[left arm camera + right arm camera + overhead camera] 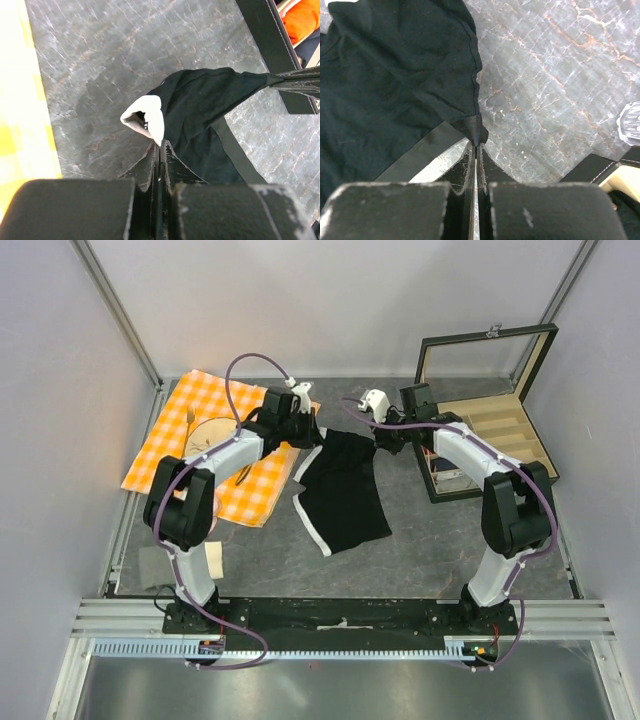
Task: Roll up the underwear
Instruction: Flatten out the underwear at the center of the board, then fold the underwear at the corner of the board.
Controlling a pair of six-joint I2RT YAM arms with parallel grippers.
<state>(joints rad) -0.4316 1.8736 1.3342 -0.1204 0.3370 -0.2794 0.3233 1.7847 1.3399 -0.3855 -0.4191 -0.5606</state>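
Observation:
The underwear point(342, 492) is black with white trim and hangs stretched between my two grippers over the middle of the grey table. My left gripper point(312, 436) is shut on its upper left corner; in the left wrist view the jaws point(161, 146) pinch the white waistband fold point(151, 116). My right gripper point(378, 440) is shut on the upper right corner, and in the right wrist view its jaws point(476, 146) nip a black fabric tip of the underwear point(395, 75). The right gripper's fingers point(296, 80) also show in the left wrist view, pulling the cloth taut.
An orange checked cloth point(250, 485) with a plate point(212, 436) lies at the left. An open black box point(497, 425) with a raised glass lid stands at the right, close behind the right gripper; an orange garment point(303, 18) lies inside it.

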